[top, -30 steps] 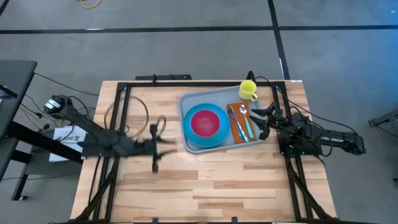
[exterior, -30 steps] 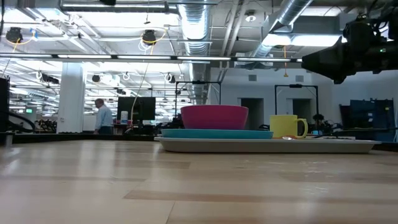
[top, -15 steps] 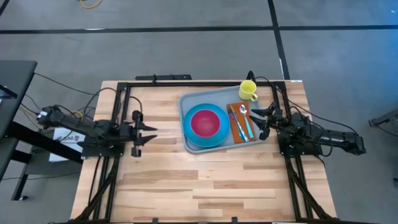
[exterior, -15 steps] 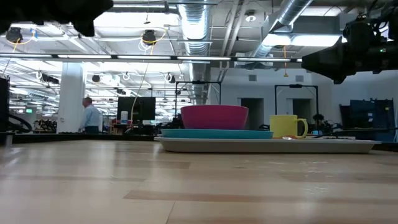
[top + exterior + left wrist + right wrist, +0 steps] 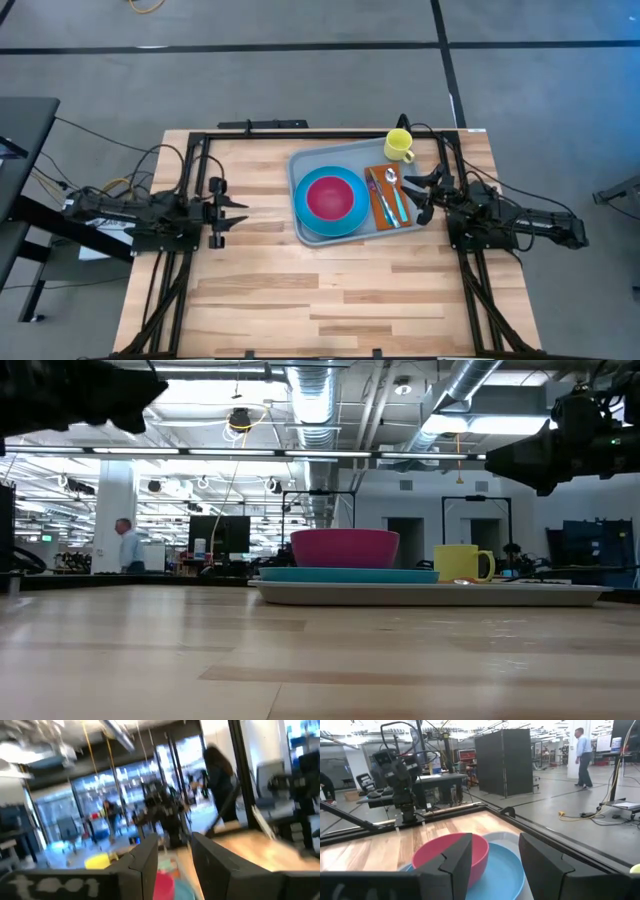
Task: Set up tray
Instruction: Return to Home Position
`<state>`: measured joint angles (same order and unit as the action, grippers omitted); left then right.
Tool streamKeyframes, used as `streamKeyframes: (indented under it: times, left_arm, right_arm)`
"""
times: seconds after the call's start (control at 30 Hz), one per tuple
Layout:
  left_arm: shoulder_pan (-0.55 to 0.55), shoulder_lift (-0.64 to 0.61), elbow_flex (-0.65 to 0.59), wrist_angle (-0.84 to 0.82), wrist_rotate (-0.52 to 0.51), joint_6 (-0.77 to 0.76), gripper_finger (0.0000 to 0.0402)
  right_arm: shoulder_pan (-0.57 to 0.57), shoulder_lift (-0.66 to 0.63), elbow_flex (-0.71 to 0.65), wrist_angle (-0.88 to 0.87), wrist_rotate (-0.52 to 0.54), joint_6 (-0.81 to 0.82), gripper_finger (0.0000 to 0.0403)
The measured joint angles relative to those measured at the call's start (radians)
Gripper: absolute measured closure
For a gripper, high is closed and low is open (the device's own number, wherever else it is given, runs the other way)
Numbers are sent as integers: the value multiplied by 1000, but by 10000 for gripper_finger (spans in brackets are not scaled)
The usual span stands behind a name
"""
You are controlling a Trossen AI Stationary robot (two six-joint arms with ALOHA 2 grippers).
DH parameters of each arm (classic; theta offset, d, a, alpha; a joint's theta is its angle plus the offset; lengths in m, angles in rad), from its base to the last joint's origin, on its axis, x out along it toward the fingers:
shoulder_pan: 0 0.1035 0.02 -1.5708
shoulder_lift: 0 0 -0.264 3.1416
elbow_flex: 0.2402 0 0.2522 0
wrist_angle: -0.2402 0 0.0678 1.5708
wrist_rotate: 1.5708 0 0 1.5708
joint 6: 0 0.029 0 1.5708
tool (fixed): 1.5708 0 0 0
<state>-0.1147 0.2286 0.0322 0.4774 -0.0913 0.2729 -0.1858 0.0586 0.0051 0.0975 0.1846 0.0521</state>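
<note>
The pale grey-blue tray (image 5: 304, 162) lies on the far right part of the wooden table. A round blue plate (image 5: 312, 227) rests on it with a pink bowl (image 5: 331, 196) on top. An orange-brown napkin (image 5: 383, 207) carrying cutlery (image 5: 393, 197) sits on the tray's right side. A yellow mug (image 5: 399, 146) stands at the tray's far right corner. My left gripper (image 5: 237, 216) is open, held above the table's left part, well apart from the tray. My right gripper (image 5: 422, 195) is open beside the tray's right rim, touching nothing.
Black frame rails (image 5: 250, 132) run along the far edge and both sides of the table. The near half of the wooden table (image 5: 330, 300) is bare. A person (image 5: 128, 546) walks in the room far behind the table.
My left gripper has drawn back toward the table's left edge and a little toward the far edge, away from the tray, staying open. The tray and its contents have kept still.
</note>
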Motion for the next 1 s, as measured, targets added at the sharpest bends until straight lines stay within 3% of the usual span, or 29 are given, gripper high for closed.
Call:
streamKeyframes:
  times: [0.2,0.57,0.77,1.0]
  left_arm:
    - [49,-52,-1,-232,-48,-84,294]
    - [84,-52,-21,-359,-104,-103,294]
    - [84,-52,-22,-400,-200,-162,294]
    - [84,-52,-23,-400,-202,-215,294]
  right_arm:
    - [0,0,0,0,0,0,249]
    - [0,0,0,0,0,0,249]
    - [0,0,0,0,0,0,249]
    - [0,0,0,0,0,0,249]
